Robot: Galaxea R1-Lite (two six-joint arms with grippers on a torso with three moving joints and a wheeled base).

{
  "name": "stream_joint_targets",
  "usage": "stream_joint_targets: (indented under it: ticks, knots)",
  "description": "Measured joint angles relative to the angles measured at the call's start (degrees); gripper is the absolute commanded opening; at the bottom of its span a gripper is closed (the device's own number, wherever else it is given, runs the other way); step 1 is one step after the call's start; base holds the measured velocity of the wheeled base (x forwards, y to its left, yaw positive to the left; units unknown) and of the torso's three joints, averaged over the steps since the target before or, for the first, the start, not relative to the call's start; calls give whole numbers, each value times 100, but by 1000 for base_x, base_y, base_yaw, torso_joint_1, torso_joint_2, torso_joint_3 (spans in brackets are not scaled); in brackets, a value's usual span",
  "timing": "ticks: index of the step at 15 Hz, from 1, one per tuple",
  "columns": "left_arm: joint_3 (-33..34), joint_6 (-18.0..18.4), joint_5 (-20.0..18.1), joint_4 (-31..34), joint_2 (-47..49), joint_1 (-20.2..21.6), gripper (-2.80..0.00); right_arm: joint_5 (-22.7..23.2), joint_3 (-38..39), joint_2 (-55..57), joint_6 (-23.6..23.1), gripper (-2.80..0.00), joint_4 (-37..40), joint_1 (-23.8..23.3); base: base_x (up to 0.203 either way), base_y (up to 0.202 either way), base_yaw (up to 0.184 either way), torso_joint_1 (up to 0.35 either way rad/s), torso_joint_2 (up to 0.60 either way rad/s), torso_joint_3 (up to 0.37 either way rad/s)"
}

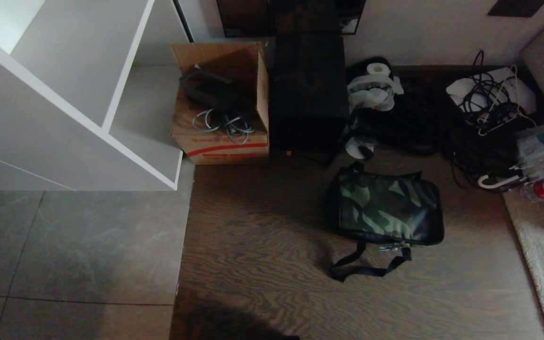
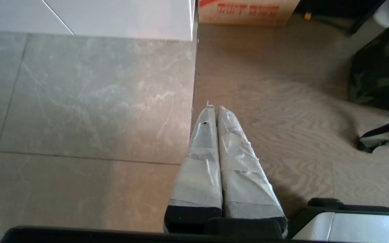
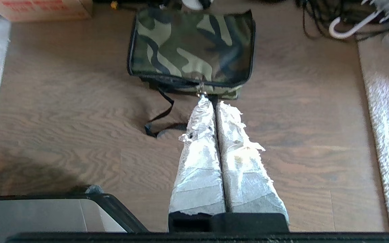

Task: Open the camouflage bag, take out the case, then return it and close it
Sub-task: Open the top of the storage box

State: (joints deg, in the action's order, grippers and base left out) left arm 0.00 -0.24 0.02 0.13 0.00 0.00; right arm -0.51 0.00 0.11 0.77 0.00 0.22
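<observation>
The camouflage bag point(image 1: 387, 206) lies zipped shut on the wooden floor, its green-and-dark top panel up and a black strap point(image 1: 366, 264) trailing toward me. In the right wrist view the camouflage bag point(image 3: 191, 47) sits straight ahead of my right gripper point(image 3: 214, 103), which hangs above the floor with its tape-wrapped fingers shut and empty, short of the metal zipper pull point(image 3: 201, 88). My left gripper point(image 2: 215, 108) is also shut and empty, over the seam between tile and wood, with the bag point(image 2: 377, 74) off to one side. The case is in plain view. Neither arm shows in the head view.
A white shelf unit point(image 1: 64, 104) stands at the left. A cardboard box point(image 1: 222, 104) with cables, a plain black box point(image 1: 307, 89), tissue rolls point(image 1: 376, 85), tangled cords point(image 1: 489, 108) and a pale rug point(image 1: 543, 245) crowd the back and right.
</observation>
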Motion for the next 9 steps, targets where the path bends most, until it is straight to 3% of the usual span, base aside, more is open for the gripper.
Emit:
stream_joint_targets:
  ticks: [9]
  knots:
    - [0, 2, -2, 0, 0, 0, -280, -2, 0, 2, 2, -280, 0, 0, 0, 0, 0, 3, 2, -199]
